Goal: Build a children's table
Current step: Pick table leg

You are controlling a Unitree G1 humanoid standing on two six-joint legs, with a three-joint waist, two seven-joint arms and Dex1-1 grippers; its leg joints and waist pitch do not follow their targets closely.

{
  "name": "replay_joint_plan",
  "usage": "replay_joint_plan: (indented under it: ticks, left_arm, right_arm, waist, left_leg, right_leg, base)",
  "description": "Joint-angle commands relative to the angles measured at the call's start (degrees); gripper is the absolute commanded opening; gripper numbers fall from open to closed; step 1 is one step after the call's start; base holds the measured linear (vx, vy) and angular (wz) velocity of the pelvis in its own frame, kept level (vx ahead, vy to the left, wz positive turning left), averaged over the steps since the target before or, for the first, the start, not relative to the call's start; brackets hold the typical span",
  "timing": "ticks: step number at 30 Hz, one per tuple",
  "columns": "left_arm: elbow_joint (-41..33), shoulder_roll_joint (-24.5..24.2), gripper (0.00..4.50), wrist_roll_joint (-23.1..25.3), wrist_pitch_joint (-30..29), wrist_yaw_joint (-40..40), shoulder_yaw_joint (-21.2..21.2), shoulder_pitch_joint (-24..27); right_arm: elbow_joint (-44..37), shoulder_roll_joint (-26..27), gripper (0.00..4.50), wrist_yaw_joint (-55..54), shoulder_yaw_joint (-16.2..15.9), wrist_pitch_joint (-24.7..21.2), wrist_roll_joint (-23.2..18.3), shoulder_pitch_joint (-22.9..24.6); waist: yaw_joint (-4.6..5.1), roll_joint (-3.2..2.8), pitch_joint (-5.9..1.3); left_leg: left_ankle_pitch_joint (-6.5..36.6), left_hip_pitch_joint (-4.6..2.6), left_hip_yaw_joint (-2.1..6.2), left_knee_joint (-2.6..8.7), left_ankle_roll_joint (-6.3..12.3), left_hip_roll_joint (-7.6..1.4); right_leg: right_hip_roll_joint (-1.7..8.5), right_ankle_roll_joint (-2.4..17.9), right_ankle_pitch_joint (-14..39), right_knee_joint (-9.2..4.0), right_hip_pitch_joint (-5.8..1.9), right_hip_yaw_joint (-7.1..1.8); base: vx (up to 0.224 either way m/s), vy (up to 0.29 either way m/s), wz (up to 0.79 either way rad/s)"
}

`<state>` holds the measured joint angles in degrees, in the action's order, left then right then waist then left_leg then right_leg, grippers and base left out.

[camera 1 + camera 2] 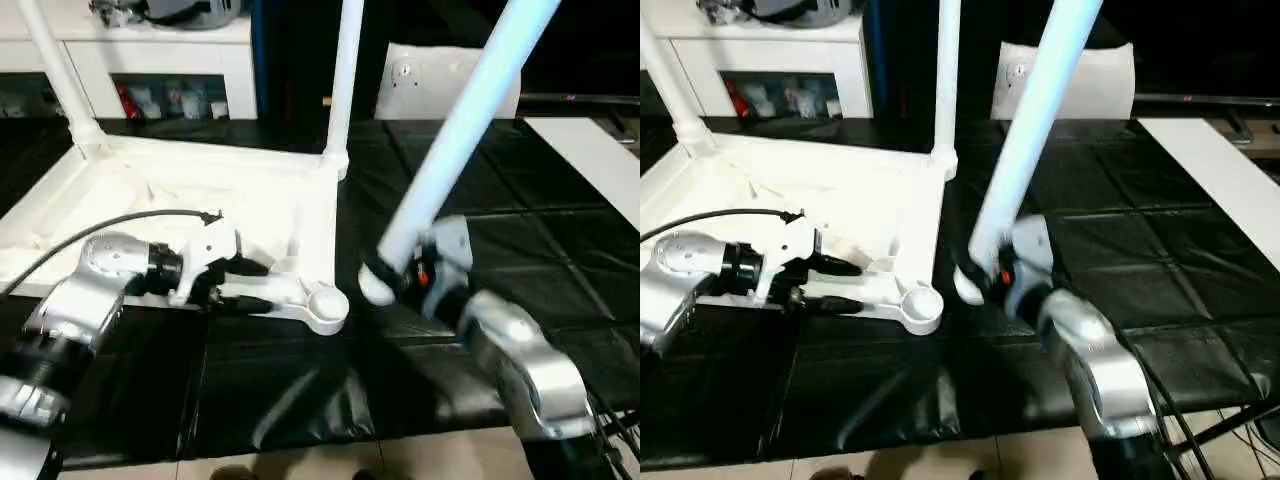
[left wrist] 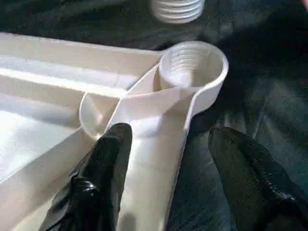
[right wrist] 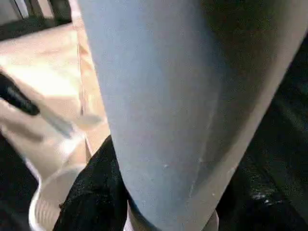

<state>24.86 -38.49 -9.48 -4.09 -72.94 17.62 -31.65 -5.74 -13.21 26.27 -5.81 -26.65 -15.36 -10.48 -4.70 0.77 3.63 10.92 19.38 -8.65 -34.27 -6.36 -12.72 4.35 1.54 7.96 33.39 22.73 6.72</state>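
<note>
The children's table top [image 1: 200,190] lies upside down on the black work surface. Two white legs [image 1: 345,80] stand upright in its far corner sockets. Its near right corner socket [image 2: 192,62] is empty. My left gripper [image 1: 262,285] is open and straddles the near rim just left of that socket. One finger [image 2: 101,178] rests on the rib side and the other stands off the outer wall. My right gripper [image 1: 410,270] is shut on a third leg [image 1: 460,130], which leans up and away to the right. The leg's threaded end [image 2: 175,9] hangs just right of the empty socket.
A white cabinet with shelves [image 1: 150,60] stands behind the work surface at the back left. A white box [image 1: 440,85] sits at the back centre and a white board [image 1: 590,150] lies at the right. The work surface's front edge [image 1: 300,440] meets the floor close below my arms.
</note>
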Motion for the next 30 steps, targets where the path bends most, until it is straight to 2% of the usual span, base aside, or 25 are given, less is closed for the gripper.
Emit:
replay_joint_plan:
  ticks: [1, 4, 6, 13, 16, 19, 20, 22, 24, 26, 28, 29, 30]
  left_arm:
    - [2.2, 0.6, 2.52, 2.0, 2.3, -0.2, 0.9, -1.6]
    - [4.7, 1.0, 2.16, 3.5, 4.2, -0.2, 1.7, -2.6]
    - [6.0, 1.3, 2.13, 4.2, 5.1, -0.2, 2.1, -3.1]
    - [13.8, 3.0, 1.50, 7.9, 10.6, -1.4, 3.5, -6.0]
    - [15.5, 3.1, 1.25, 8.8, 11.6, -1.7, 4.0, -6.5]
    - [16.7, 3.4, 1.05, 9.4, 12.2, -2.1, 4.1, -6.9]
    - [17.4, 3.4, 0.87, 9.9, 12.7, -2.4, 4.2, -7.1]
    - [18.8, 3.2, 0.84, 10.5, 12.8, -3.9, 4.6, -7.5]
    - [18.8, 3.0, 0.62, 10.5, 12.4, -5.2, 4.9, -7.3]
    - [19.0, 2.7, 0.45, 10.7, 12.3, -5.9, 5.2, -7.3]
    - [19.7, 2.6, 0.39, 11.4, 13.2, -5.9, 5.5, -7.4]
    - [20.5, 2.8, 0.30, 11.9, 13.9, -5.7, 5.5, -7.6]
    - [20.9, 2.9, 0.30, 12.2, 14.3, -5.6, 5.5, -7.7]
  right_arm:
    - [-0.5, -0.4, 1.93, 0.6, -0.2, 0.5, -0.3, 0.1]
    - [-0.7, -0.4, 1.93, 0.9, -0.2, 0.8, -0.2, 0.6]
    - [-0.8, -0.5, 1.93, 1.0, -0.3, 0.6, -0.2, 0.8]
    - [-0.4, -0.9, 1.93, 1.8, -0.6, 0.5, 0.0, 0.7]
    - [-0.5, -1.0, 1.93, 2.0, -0.6, 0.3, -0.1, 0.7]
    - [-0.6, -1.2, 1.93, 2.3, -0.7, 0.2, -0.2, 0.7]
    - [-0.5, -1.3, 1.93, 2.5, -0.8, 0.2, -0.2, 0.7]
    - [-0.5, -1.6, 1.93, 3.2, -1.2, 0.2, -0.1, 0.7]
    - [-0.5, -1.7, 1.93, 3.5, -1.4, 0.2, 0.0, 0.7]
    - [-0.5, -1.8, 1.93, 3.8, -1.6, 0.2, 0.1, 0.7]
    - [-0.6, -1.9, 1.93, 4.0, -1.8, 0.2, 0.1, 0.7]
    - [-0.6, -1.8, 1.93, 4.1, -1.9, 0.2, 0.2, 0.7]
    - [-0.6, -1.8, 1.93, 4.2, -1.9, 0.3, 0.2, 0.7]
  waist:
    - [0.35, -1.32, -3.98]
    - [0.50, -1.37, -4.05]
    - [0.62, -1.42, -4.07]
    - [0.47, -1.40, -4.25]
    - [0.30, -1.49, -4.15]
    - [0.27, -1.48, -3.92]
    - [0.37, -1.40, -3.78]
    - [0.62, -1.38, -3.61]
    - [1.25, -1.27, -3.52]
    - [1.68, -1.55, -3.61]
    - [2.08, -1.83, -3.54]
    - [2.41, -1.78, -3.66]
    - [2.54, -1.85, -3.61]
  left_leg:
    - [17.5, -0.43, -0.31, 4.46, -1.23, 0.22]
    - [17.7, -0.44, -0.25, 4.41, -1.10, 0.21]
    - [17.4, -0.41, -0.24, 4.43, -0.95, 0.16]
    - [16.4, -0.30, -0.29, 4.50, -0.84, -0.11]
    - [17.0, -0.37, -0.36, 4.52, -0.80, -0.04]
    - [18.3, -0.59, -0.35, 4.37, -0.68, 0.23]
    - [18.9, -0.71, -0.35, 4.20, -0.55, 0.47]
    - [20.3, -1.06, -0.23, 4.13, -0.29, 0.58]
    - [21.7, -1.27, 0.00, 3.85, -0.25, 0.80]
    - [22.2, -1.25, 0.26, 3.79, -0.12, 0.69]
    - [23.9, -1.34, 0.63, 4.16, 0.09, 0.19]
    - [24.5, -1.11, 0.83, 4.41, 0.19, -0.10]
    - [25.0, -1.18, 0.81, 4.51, 0.21, -0.16]
  right_leg:
    - [3.55, 2.9, 29.3, -5.22, -2.77, -2.52]
    - [3.53, 2.8, 29.3, -5.23, -2.76, -2.43]
    - [3.49, 3.1, 28.7, -5.22, -2.72, -2.46]
    - [3.65, 5.2, 24.4, -4.56, -2.85, -2.83]
    - [3.68, 5.1, 25.9, -4.70, -2.82, -2.78]
    - [3.76, 3.0, 31.2, -5.51, -2.66, -2.36]
    - [3.69, 1.7, 33.7, -6.12, -2.54, -1.99]
    - [3.67, 0.4, 36.4, -6.89, -2.35, -1.46]
    - [3.67, -1.2, 38.9, -7.71, -2.30, -0.57]
    - [3.85, -1.3, 39.0, -7.81, -2.51, -0.17]
    - [3.90, -0.8, 37.5, -7.91, -2.78, 0.23]
    - [4.03, -0.2, 35.5, -7.68, -3.22, 0.35]
    - [4.07, 0.3, 34.4, -7.66, -3.21, 0.46]
  base:
    - [0.000, 0.000, 0.00]
    - [0.000, 0.000, 0.00]
    - [0.000, 0.000, 0.00]
    - [0.000, 0.000, 0.00]
    - [0.000, 0.000, 0.00]
    - [0.000, 0.000, 0.00]
    - [0.000, 0.000, 0.00]
    - [0.000, 0.000, 0.00]
    - [0.000, 0.000, 0.00]
    - [0.000, 0.000, 0.00]
    - [0.000, 0.000, 0.00]
    - [0.000, 0.000, 0.00]
    - [0.000, 0.000, 0.00]
